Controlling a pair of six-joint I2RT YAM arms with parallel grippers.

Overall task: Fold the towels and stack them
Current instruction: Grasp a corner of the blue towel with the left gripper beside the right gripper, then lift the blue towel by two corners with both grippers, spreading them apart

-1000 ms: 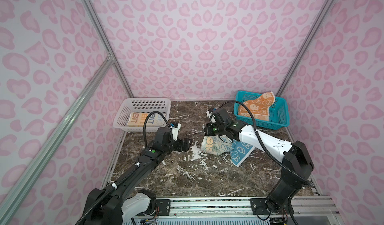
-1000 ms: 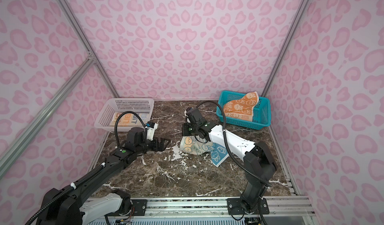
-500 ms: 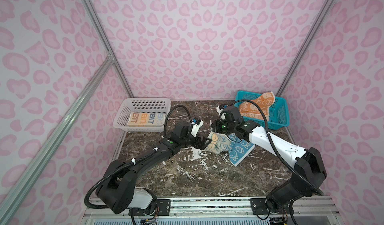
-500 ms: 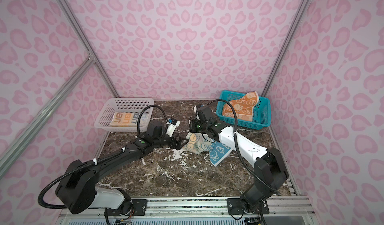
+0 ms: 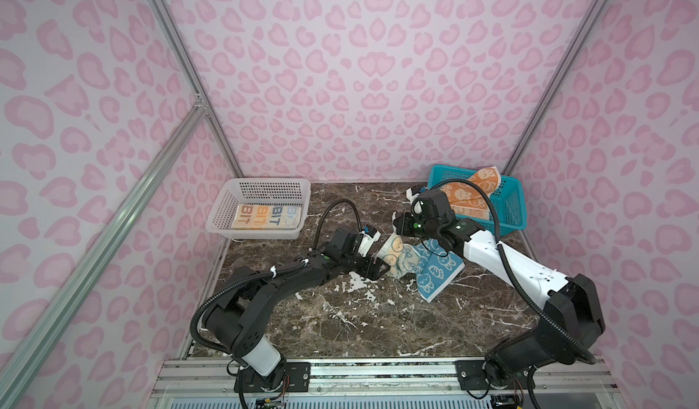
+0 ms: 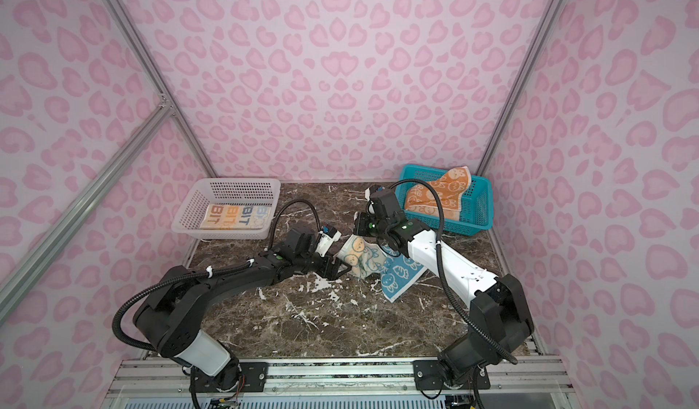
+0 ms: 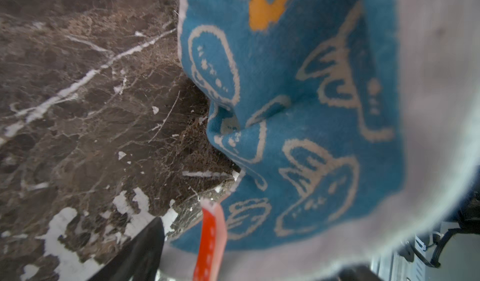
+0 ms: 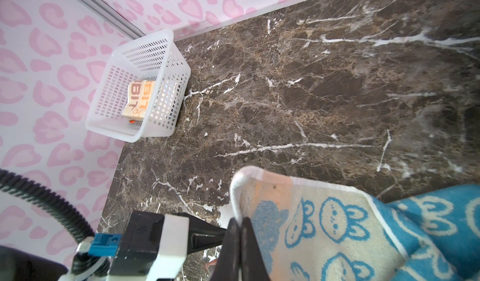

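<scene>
Right pincer (image 5: pixel 395 234): shut tight on one corner of the blue towel (image 5: pixel 438 274), holding that corner up off the table (image 5: pixel 340 324). Below the grip, cloth hanging in a crumpled fold, cream underside with blue rabbits turned outward. Lower end lying flat on the marble, off toward the base of the right arm (image 5: pixel 503 263). In the right wrist view, black fingertips (image 8: pixel 235 243) pressed together on the white hem.

Left pincer (image 5: pixel 374 270): jaws apart, low over the table, just beside the hanging fold. Nothing gripped; whether touching the cloth, cannot tell. In the left wrist view, close up against blue cloth filling most of the frame, with a red strip (image 7: pixel 210 240) at the hem next to one black finger (image 7: pixel 140 256).

Well behind and to the left of the left pincer: white basket (image 5: pixel 272 189) against the back wall, cream towel (image 5: pixel 264 216) folded flat inside.

Just behind the right pincer: teal basket (image 5: pixel 510 206), orange towel (image 5: pixel 467 195) heaped in it and draped over the back rim. Across the front of both, the right arm's black cable (image 5: pixel 488 205), partly blocking the sight of them. Over the far edge of the blue towel, the right forearm, hiding that part.

Just beneath the left pincer: white chipped patches (image 5: pixel 355 284) in the marble.
</scene>
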